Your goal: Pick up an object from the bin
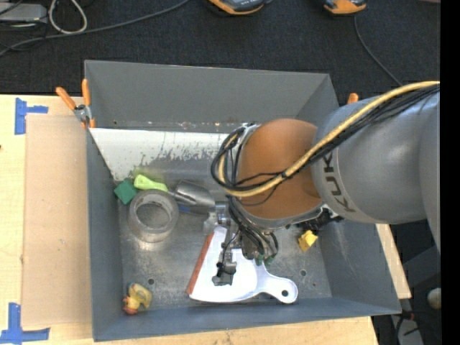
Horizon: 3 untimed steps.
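My gripper [226, 272] hangs low in the front middle of the bin, under the orange wrist cover. It is right over a flat white paddle-shaped thing [251, 286] with a short handle and a hole at its right end. Whether it touches the paddle I cannot tell. A thin orange-brown strip [199, 264] lies slanted along the paddle's left edge. A silver-grey tool [192, 192] lies just behind the gripper, partly hidden by the wrist.
A clear tape roll [152, 214] lies left of centre. Behind it sit a green block [125, 192] and a lime-green piece [149, 183]. A small yellow piece [307, 240] lies to the right. A yellow-and-red toy [136, 298] sits in the front left corner.
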### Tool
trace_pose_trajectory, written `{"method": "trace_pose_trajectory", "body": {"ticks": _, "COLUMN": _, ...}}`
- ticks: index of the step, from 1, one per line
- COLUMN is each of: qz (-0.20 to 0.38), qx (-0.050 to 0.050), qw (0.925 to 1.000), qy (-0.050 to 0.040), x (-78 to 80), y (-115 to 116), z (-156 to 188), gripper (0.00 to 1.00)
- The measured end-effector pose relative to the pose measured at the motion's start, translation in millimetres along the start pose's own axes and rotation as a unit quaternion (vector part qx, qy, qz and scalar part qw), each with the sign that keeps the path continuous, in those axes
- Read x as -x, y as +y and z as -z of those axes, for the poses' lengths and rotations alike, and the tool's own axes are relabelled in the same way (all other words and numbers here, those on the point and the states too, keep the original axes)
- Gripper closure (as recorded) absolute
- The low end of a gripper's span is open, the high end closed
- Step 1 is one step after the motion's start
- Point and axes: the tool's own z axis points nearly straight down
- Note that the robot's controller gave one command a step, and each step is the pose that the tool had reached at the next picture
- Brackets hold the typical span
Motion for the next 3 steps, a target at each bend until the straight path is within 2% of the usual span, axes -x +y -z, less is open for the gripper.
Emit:
{"method": "trace_pose_trajectory", "body": {"ticks": 1, "qz": -0.001, "qx": 0.0, "qw": 1.0, "qy": 0.0, "x": 0.0, "y": 0.1, "z": 0.0, "gripper": 1.0}}
{"method": "trace_pose_trajectory", "body": {"ticks": 3, "qz": -0.002, "qx": 0.0, "qw": 1.0, "qy": 0.0, "x": 0.0, "y": 0.2, "z": 0.0, "gripper": 1.0}}
